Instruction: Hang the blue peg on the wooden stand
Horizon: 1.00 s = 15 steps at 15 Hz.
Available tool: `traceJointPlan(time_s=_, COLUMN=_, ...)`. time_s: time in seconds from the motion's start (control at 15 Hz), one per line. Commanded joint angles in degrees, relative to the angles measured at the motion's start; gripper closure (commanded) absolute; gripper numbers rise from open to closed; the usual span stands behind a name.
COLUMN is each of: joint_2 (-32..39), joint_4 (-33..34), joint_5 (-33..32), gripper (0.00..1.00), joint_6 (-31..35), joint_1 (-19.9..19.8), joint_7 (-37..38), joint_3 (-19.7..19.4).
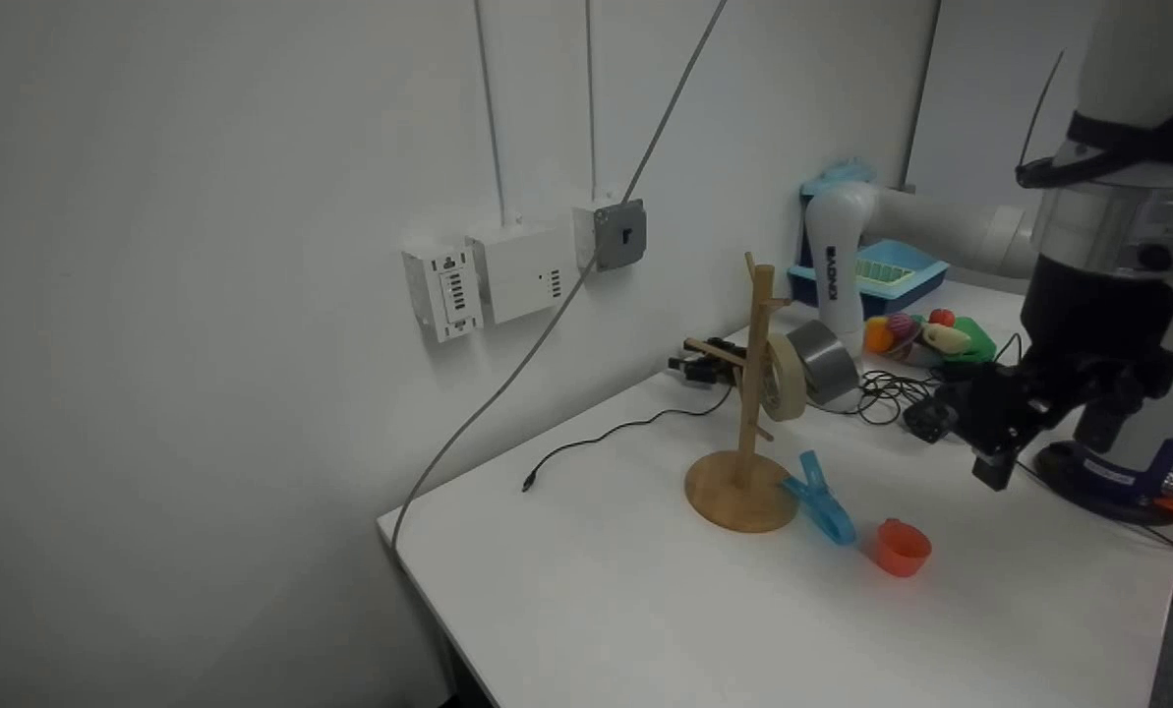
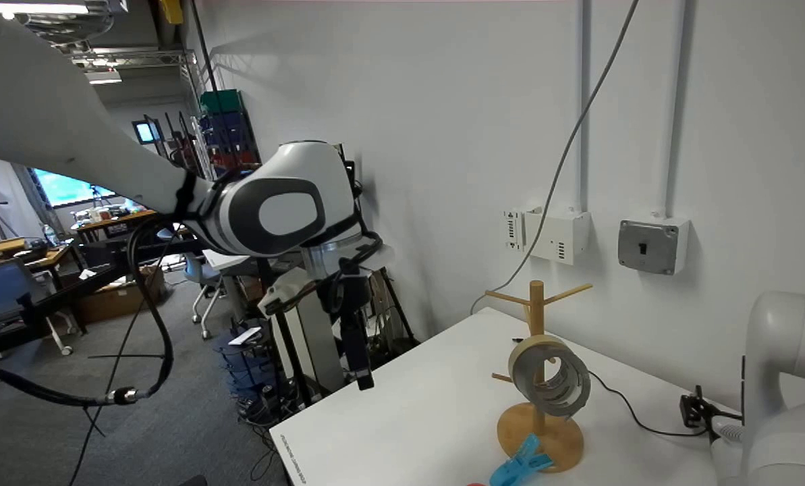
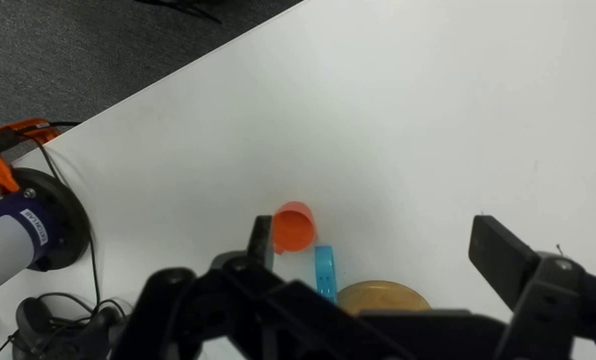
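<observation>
Blue peg (image 1: 819, 499) lies on surface (image 1: 625, 590) at base edge of upright wooden stand (image 1: 750, 433), near red cup (image 1: 903, 551). Gripper (image 3: 372, 235) hangs above surface, jaws spread wide apart.

Peg (image 1: 826, 507) between stand (image 1: 751, 418) and cup (image 1: 902, 549), tape rolls (image 1: 786, 379) on stand

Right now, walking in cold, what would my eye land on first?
Probably the light-tan wooden stand, upright on the white table, with a beige tape roll and a silver tape roll hanging on it. The light-blue plastic peg lies between the stand's round base and a small red-orange cup. Above the table, the black jaws stand wide open.
</observation>
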Motion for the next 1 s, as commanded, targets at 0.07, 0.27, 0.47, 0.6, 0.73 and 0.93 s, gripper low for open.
traceJointPlan(time_s=0.07, joint_2=6.9, joint_4=3.7, joint_5=-5.4, gripper=0.00, joint_6=4.4, joint_1=0.3, joint_7=4.1, joint_3=-2.8)
traceJointPlan(time_s=0.27, joint_2=10.4, joint_4=5.8, joint_5=-8.6, gripper=0.01, joint_6=5.8, joint_1=1.2, joint_7=5.6, joint_3=-4.4)
traceJointPlan(time_s=0.47, joint_2=12.1, joint_4=7.6, joint_5=-10.2, gripper=0.02, joint_6=5.5, joint_1=2.3, joint_7=6.5, joint_3=-5.5)
traceJointPlan(time_s=0.6, joint_2=10.5, joint_4=6.7, joint_5=-9.4, gripper=0.00, joint_6=5.6, joint_1=3.0, joint_7=5.5, joint_3=-5.7)
traceJointPlan(time_s=0.73, joint_2=11.1, joint_4=6.6, joint_5=-8.3, gripper=0.00, joint_6=5.2, joint_1=3.1, joint_7=4.7, joint_3=-5.9)
traceJointPlan(time_s=0.93, joint_2=10.9, joint_4=6.7, joint_5=-8.3, gripper=0.00, joint_6=5.2, joint_1=3.4, joint_7=4.7, joint_3=-5.8)
